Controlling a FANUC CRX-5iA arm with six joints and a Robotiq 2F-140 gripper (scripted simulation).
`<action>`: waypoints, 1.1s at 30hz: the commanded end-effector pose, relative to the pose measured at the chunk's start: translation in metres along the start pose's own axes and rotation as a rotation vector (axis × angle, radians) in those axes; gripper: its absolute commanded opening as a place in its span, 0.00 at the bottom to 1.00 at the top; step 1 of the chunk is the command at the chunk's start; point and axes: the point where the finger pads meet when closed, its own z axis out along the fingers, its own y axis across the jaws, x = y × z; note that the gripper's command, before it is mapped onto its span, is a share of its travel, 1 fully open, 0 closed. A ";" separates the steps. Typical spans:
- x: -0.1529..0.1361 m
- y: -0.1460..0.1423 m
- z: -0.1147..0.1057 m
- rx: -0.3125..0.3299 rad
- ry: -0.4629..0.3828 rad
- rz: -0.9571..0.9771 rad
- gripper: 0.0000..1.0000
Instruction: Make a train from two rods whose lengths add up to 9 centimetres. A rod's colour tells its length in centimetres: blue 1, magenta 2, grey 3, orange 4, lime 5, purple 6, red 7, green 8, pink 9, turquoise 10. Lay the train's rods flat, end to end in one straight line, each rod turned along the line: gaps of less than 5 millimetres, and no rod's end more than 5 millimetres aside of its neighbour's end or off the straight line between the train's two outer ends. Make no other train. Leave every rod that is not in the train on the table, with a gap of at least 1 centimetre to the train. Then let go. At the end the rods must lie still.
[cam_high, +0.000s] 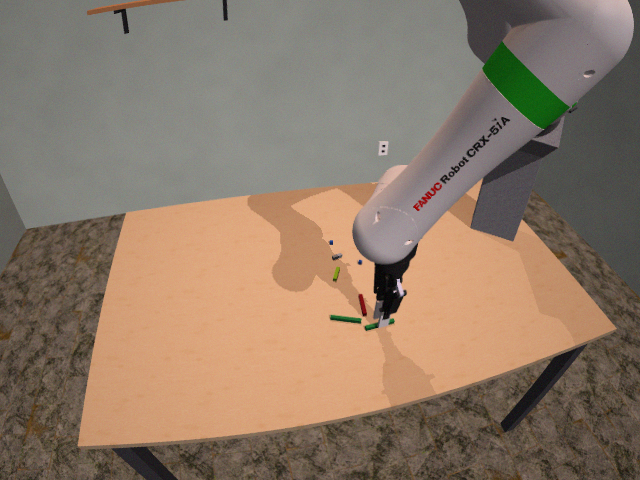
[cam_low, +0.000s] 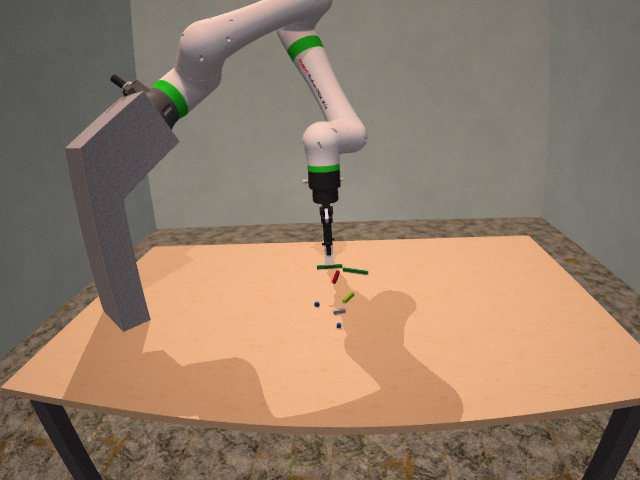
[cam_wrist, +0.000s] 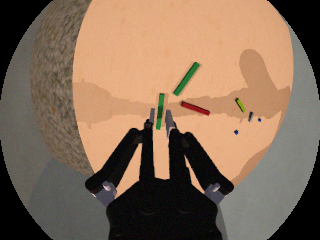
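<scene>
The arm (cam_low: 330, 98) starts at a grey stand (cam_low: 108, 206) at the left of the outside view. It goes up, bends over, and comes down in the middle of the frame. The last part points straight down at the table (cam_low: 516, 320).

The gripper (cam_high: 383, 323) is just right of the middle of the top view. Its tips are low, down at a green rod (cam_high: 378, 324). In the wrist view the fingers stand one on each side of this rod (cam_wrist: 160, 111). The gripper is only a little bit open, with its fingers set narrow. It has not squeezed shut on the rod, so it holds nothing.

A second green rod (cam_high: 345, 318) lies just to the left in the top view, near the first one but not in line with it. A red rod (cam_high: 362, 304) lies just above them. Higher up in that view are a lime rod (cam_high: 336, 273) and a small grey rod (cam_high: 337, 256). Two tiny blue rods (cam_high: 330, 241) (cam_high: 359, 261) lie near the grey one. All the rods lie flat on the table. The small blue ones are well apart from the green ones.
</scene>
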 end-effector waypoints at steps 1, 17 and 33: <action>0.000 0.000 0.000 0.000 0.000 0.000 0.15; 0.000 0.000 0.012 0.000 0.000 0.000 0.15; 0.000 0.000 0.017 0.000 0.000 0.000 0.15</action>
